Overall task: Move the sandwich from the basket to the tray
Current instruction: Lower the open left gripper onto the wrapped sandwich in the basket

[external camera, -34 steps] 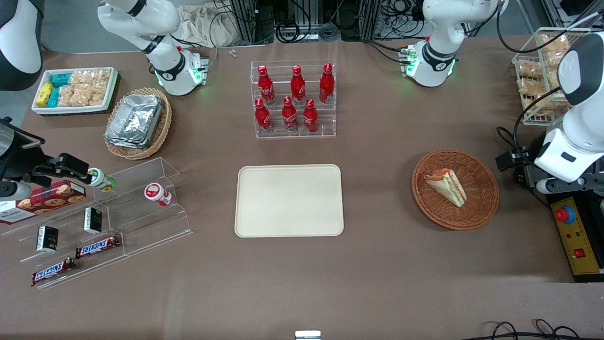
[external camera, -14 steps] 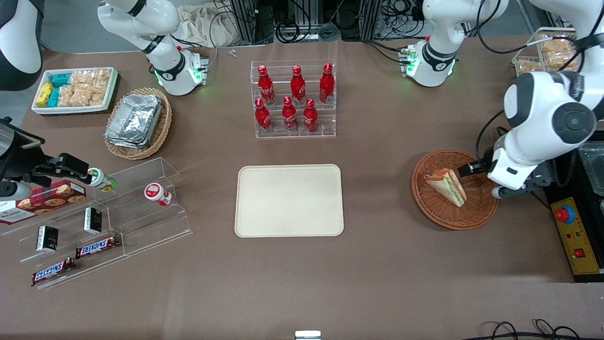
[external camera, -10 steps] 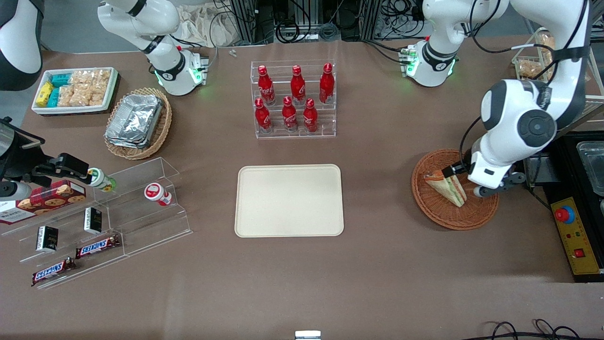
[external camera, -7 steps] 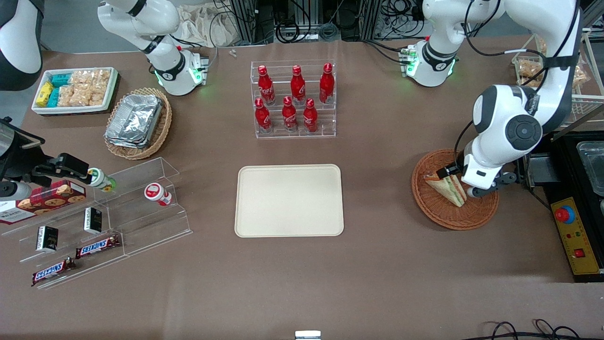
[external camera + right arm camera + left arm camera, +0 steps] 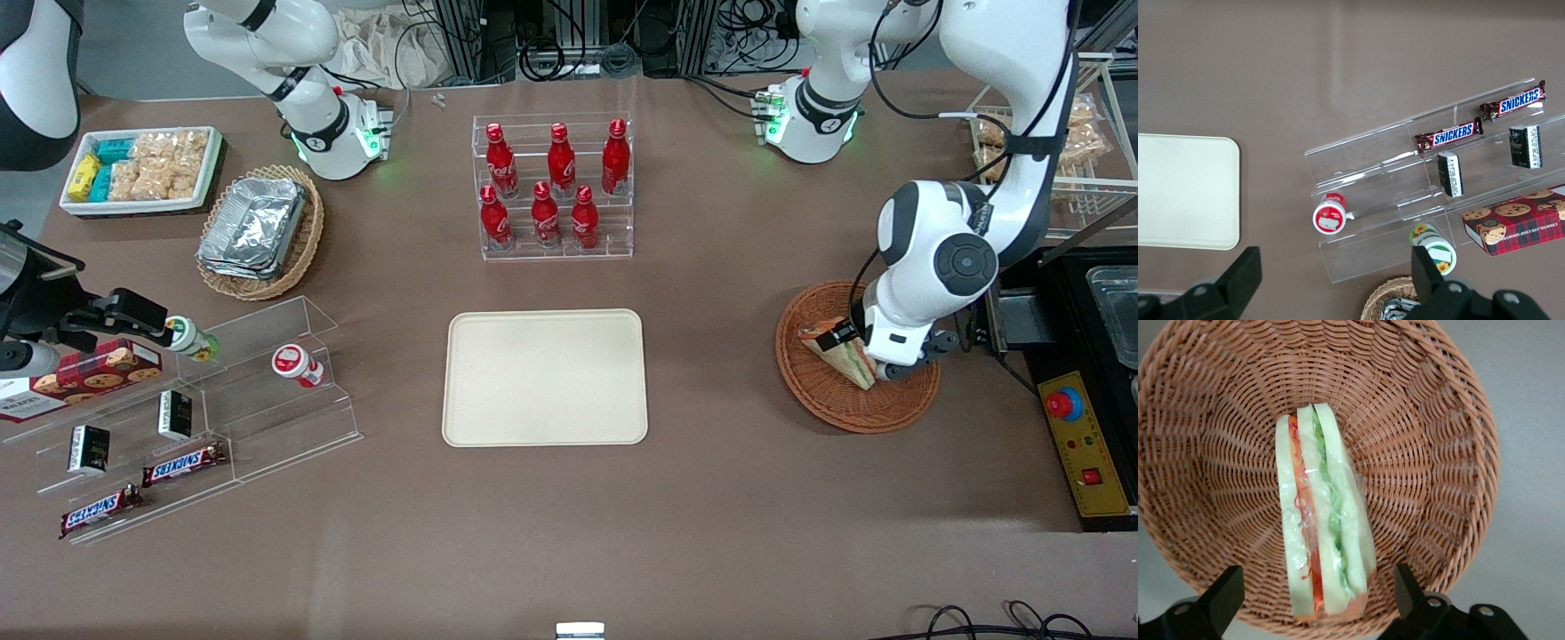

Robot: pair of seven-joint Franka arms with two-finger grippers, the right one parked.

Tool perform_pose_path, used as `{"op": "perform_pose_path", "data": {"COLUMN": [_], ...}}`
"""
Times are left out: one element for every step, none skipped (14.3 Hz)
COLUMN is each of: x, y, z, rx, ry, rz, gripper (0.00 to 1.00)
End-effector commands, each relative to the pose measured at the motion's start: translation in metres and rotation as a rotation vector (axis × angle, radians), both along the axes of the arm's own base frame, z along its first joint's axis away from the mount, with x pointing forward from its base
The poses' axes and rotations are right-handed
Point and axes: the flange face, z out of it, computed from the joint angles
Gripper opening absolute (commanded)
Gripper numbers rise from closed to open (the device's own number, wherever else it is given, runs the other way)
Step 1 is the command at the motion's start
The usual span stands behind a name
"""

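The sandwich (image 5: 845, 354) is a pale bread wedge with red, orange and green filling in clear wrap. It lies in the round reddish-brown wicker basket (image 5: 836, 409) toward the working arm's end of the table. My left gripper (image 5: 855, 348) hangs just above the sandwich inside the basket. In the left wrist view the sandwich (image 5: 1323, 520) lies in the basket (image 5: 1431, 453) and the gripper (image 5: 1319, 597) is open, one black finger (image 5: 1221, 597) on each side of the wedge's wide end, not touching it. The cream tray (image 5: 545, 377) lies empty at the table's middle.
A clear rack of red bottles (image 5: 553, 188) stands farther from the front camera than the tray. A tan basket of foil trays (image 5: 260, 229), a white bin of snacks (image 5: 140, 169) and a clear snack stand (image 5: 187, 418) lie toward the parked arm's end. A yellow control box (image 5: 1086, 444) sits beside the basket.
My left arm has swung in from the table's edge and come down over the basket, so the gripper now straddles the sandwich. The sandwich and basket have not moved.
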Motion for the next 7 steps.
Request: {"op": "perform_pose_path", "data": {"x": [-0.0011,-0.0014,-0.0028,-0.0027,-0.0036,-0.0029,-0.003], "y": [0.0021,0.0029,0.003,0.003,0.0022,0.0022,0.0022], "z": [-0.0167,-0.0203,-0.0226,-0.0225,-0.0247,-0.0234,-0.0211], "rx": [-0.007,-0.008,-0.007,-0.005,-0.003,-0.003,-0.002], "ry": [-0.016,-0.017,-0.014,-0.016,-0.012,-0.015,-0.012], "rz": [0.043,0.046,0.053,0.073,0.087,0.091,0.091], "gripper": [1.0,1.0,0.98,0.88,0.69,0.52,0.38]}}
